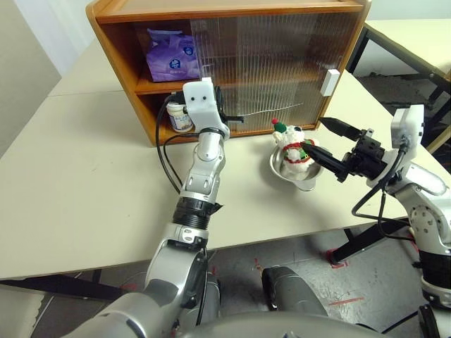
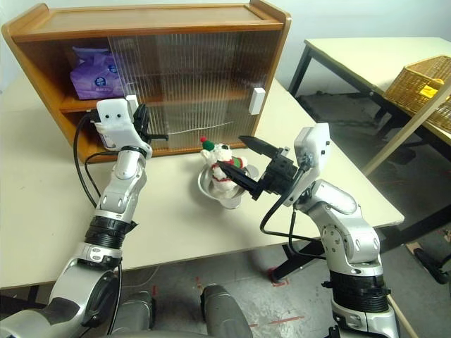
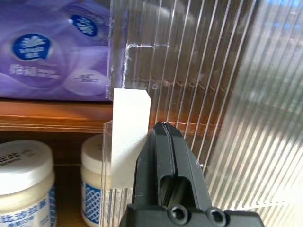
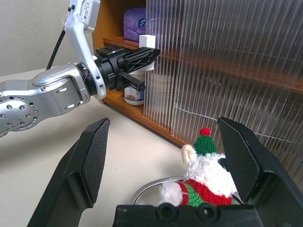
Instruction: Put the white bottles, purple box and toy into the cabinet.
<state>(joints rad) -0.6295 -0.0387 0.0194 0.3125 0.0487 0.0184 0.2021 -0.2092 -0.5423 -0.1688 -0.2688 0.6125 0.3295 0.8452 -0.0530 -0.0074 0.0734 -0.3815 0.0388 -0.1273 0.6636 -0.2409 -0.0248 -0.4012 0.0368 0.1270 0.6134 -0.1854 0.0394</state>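
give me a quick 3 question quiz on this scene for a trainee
1. True or false: the purple box lies on the cabinet's upper shelf.
2. Where is the toy? A) in the steel bowl B) on the lower shelf C) in the left gripper
3. Fill in: the right gripper is ____ , with the toy beyond its fingers and not clamped.

Key
1. True
2. A
3. open
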